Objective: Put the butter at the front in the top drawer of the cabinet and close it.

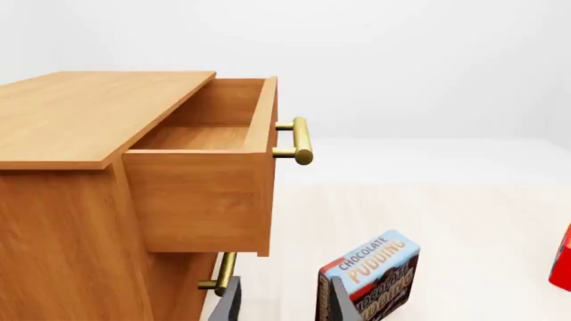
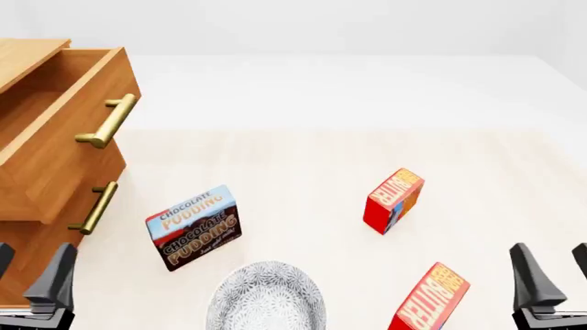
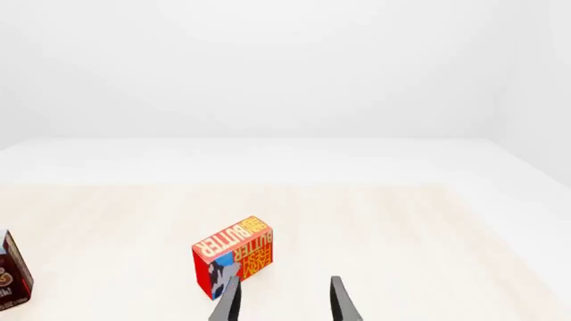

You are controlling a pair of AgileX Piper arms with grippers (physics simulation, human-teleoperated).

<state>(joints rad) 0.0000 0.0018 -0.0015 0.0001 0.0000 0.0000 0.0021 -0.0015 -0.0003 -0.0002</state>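
Observation:
The butter at the front [image 2: 429, 300] is a red box standing on the table close to the near edge, left of my right gripper [image 2: 555, 271]. That gripper is open and holds nothing. A second, look-alike butter box [image 2: 394, 199] stands farther back; the right wrist view shows this box [image 3: 234, 257] ahead of the open gripper [image 3: 285, 304]. The cabinet [image 2: 20, 60] stands at the left with its top drawer [image 2: 64, 134] pulled out. In the left wrist view the top drawer [image 1: 200, 200] looks empty inside. My left gripper [image 2: 29, 271] is open near the cabinet's front.
A brown-and-blue chocolate pudding box [image 2: 194, 227] stands between the cabinet and the butter boxes. A white patterned bowl [image 2: 268, 299] sits at the near edge in the middle. The lower drawer's brass handle [image 2: 95, 206] sticks out below the open drawer.

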